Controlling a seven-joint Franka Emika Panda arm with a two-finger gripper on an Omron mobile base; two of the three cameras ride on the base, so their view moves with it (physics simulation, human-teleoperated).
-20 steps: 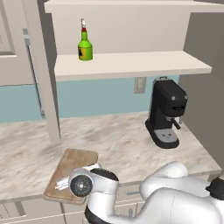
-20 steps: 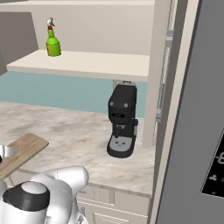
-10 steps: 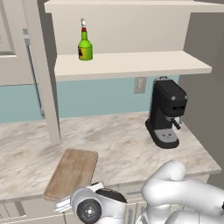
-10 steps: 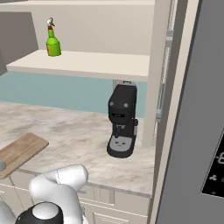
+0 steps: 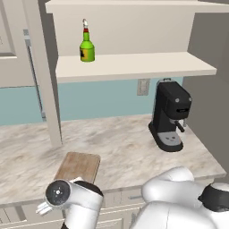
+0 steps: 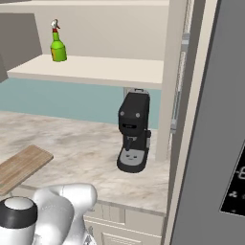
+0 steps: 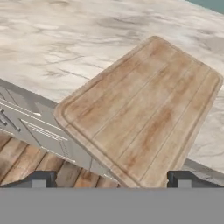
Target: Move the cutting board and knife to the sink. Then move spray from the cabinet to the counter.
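The light-brown cutting board point(image 7: 144, 109) lies flat at the counter's point(image 7: 65, 43) front edge, its near corner reaching past the edge. The same cutting board point(image 5: 78, 166) sits left of centre on the counter point(image 5: 120, 143), and at the lower left as cutting board point(image 6: 21, 165). My gripper point(image 7: 111, 181) hangs open just in front of the board's near edge, its fingertips point(image 7: 39, 179) wide apart with nothing between them. The green spray point(image 5: 86, 46) stands upright on the open cabinet's shelf point(image 5: 134, 65); it is spray point(image 6: 58, 47) from the other side. The knife and sink are out of view.
A black coffee machine point(image 5: 170, 116) stands on the counter at the right, under the shelf. A tall dark grey appliance point(image 6: 215, 119) closes off the right side. Grey drawer fronts point(image 7: 30, 127) and a wooden floor point(image 7: 26, 162) lie below the counter edge.
My hand has dropped from over the board's near end to lower down, in front of the counter edge. The board and the spray have stayed put.
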